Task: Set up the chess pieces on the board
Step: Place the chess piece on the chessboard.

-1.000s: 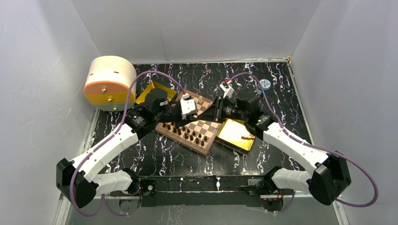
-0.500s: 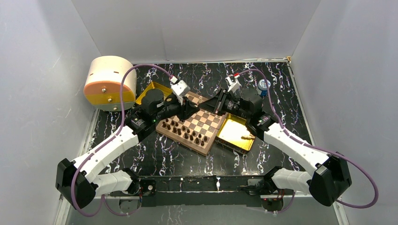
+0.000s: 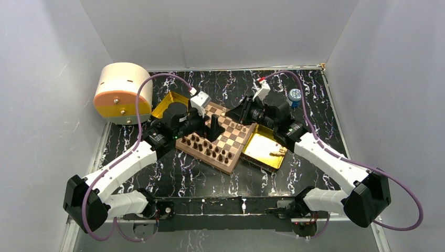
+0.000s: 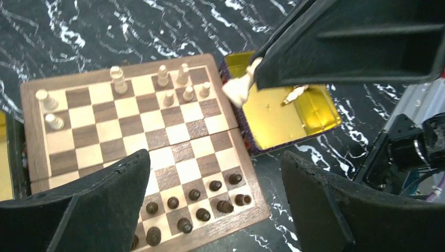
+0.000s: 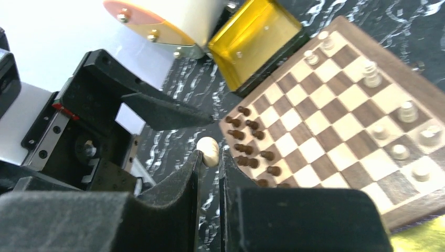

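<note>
Black marbled table [image 3: 173,173] carries the checked wooden board [image 3: 234,140], set at an angle between the left gold tray [image 3: 167,102] and the right gold tray [image 3: 261,149]. Left claw [image 4: 212,170] hangs over the board, fingers spread wide, gripping nothing. Right claw [image 5: 210,157] is pinched tight on one light piece [image 5: 209,150], aloft near the board's edge. Dark pieces [image 4: 210,202] line two rows on the near side. Light pieces [image 4: 173,86] stand scattered along the far side.

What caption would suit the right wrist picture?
Right gripper pinching a light chess piece, the partly set chessboard beyond.
</note>
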`<state>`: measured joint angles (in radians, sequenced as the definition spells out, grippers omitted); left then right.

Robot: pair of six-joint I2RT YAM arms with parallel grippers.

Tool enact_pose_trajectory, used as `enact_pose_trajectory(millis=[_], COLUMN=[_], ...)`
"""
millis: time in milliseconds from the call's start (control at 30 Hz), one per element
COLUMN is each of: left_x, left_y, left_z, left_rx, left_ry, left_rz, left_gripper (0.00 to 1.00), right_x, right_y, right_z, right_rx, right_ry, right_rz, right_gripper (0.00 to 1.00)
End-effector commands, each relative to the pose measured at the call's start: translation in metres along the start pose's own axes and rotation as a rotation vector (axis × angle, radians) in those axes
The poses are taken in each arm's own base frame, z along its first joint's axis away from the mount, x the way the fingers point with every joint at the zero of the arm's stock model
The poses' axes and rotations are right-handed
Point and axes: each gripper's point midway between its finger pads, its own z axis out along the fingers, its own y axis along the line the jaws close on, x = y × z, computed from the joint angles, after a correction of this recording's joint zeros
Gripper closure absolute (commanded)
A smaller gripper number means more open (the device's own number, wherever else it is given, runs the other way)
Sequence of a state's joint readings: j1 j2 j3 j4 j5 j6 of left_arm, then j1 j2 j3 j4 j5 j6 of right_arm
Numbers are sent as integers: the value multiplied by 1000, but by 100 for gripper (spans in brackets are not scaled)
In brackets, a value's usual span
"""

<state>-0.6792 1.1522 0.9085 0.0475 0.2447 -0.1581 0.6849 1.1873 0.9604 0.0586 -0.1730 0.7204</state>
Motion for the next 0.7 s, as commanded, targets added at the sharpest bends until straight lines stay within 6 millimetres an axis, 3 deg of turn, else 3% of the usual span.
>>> enact_pose_trajectory(millis=[0, 200, 333, 533, 667], left_x=[15, 4, 9, 30, 40], left_y=[21, 63, 100, 128, 147], left_z=[-13, -24, -35, -50, -74], left_rx=[-115, -200, -299, -373, -514], left_ry=[39, -72, -72, 25, 58], left_rz=[-5, -238, -337, -354, -273], left_gripper=[8, 7, 7, 7, 7], right_x=[-23, -17, -9, 2, 10], right_y=[-13, -49, -70, -100, -112], right_z=[4, 17, 26, 40, 52], right_rx=[95, 225, 279, 396, 456], right_ry=[-61, -27, 0, 113, 196], right_rz=[-142, -249, -304, -381, -407], right_gripper=[100, 100, 100, 100, 100])
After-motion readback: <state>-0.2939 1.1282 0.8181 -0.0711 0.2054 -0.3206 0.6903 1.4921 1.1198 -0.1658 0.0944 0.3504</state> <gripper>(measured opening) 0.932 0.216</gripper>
